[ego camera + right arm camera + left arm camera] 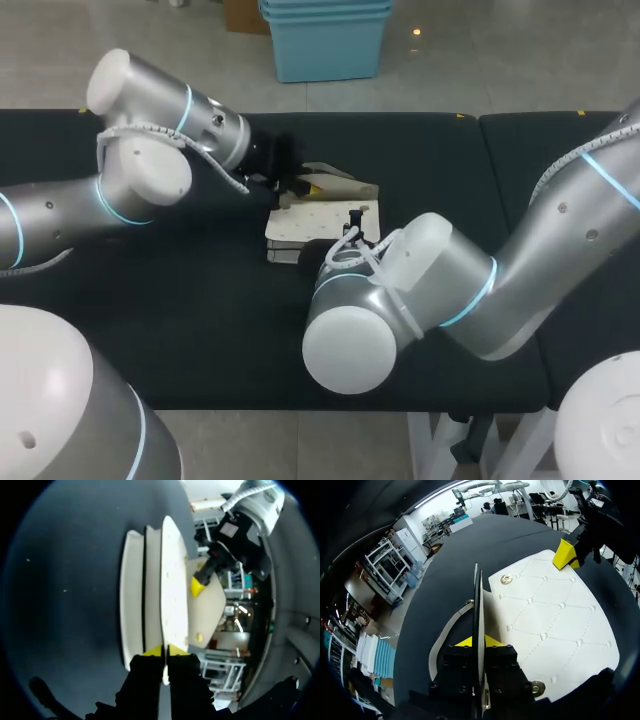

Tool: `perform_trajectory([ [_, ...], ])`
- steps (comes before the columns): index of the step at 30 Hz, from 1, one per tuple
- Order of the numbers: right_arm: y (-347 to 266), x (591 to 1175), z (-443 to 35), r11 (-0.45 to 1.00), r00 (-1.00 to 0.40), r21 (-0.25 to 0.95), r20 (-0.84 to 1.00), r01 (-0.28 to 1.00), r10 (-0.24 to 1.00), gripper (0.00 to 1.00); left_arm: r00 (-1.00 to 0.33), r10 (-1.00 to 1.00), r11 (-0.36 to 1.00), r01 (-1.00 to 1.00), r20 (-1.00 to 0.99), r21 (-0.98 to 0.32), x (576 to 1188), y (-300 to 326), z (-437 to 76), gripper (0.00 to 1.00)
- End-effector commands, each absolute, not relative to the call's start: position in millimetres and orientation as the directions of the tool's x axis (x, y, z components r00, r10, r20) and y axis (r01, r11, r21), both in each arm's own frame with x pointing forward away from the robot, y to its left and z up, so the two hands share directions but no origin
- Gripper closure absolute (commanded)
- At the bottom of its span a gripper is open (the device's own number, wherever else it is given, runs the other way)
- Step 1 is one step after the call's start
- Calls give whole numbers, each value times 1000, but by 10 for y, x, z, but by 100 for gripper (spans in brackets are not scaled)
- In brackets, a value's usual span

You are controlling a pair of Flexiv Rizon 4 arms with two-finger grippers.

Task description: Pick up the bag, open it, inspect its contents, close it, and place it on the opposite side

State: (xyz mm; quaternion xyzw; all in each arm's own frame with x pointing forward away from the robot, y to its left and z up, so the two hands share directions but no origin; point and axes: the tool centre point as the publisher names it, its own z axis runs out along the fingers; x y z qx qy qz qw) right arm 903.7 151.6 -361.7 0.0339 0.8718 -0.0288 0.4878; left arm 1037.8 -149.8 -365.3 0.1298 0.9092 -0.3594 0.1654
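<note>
The black bench fills most of your head view. Your left arm comes in from the left edge and your right arm from the right. Both bend in toward the middle.

The white quilted bag sits at the middle of the bench, a little toward the far side, between the two wrists. It rests on the bench.

In your right wrist view the bag's white panels stand apart, with a dark gap between them. A broad quilted flap is spread out to one side of them.

Your left gripper has its fingers nearly together, pinching a thin panel edge of the bag that you see end on in its own view. Your right gripper is just as narrow, its yellow tips pressed on either side of another thin white panel edge. Each wrist view also shows a yellow tip of the other gripper at the far end of the bag.

A pale strap loops on the bench beside the left gripper. A small gold snap sits near one corner of the flap and a second, duller snap near the corner closest to the left gripper.
</note>
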Motion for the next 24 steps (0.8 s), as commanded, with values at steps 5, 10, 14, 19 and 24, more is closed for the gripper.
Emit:
perform_trajectory([
  [5,1484,9029,-3648,999,-510,15,-860,35,31,100,-923,112,678,342,-369,-650,10438,-1464,-3679,100],
  [10,1482,9033,-3551,998,-502,5,-864,56,33,60,-920,115,670,350,-375,-654,10443,-1474,-3577,100],
  [14,1487,9000,-3346,998,-488,1,-872,65,32,0,-921,114,663,349,-372,-662,10475,-1478,-3467,100],
  [19,1479,8934,-3075,998,-485,7,-874,60,35,0,-921,105,684,341,-375,-645,10581,-1471,-3252,100],
  [24,1448,8878,-2862,999,-481,-3,-876,49,21,0,-918,85,700,332,-388,-633,10694,-1449,-3009,100],
])
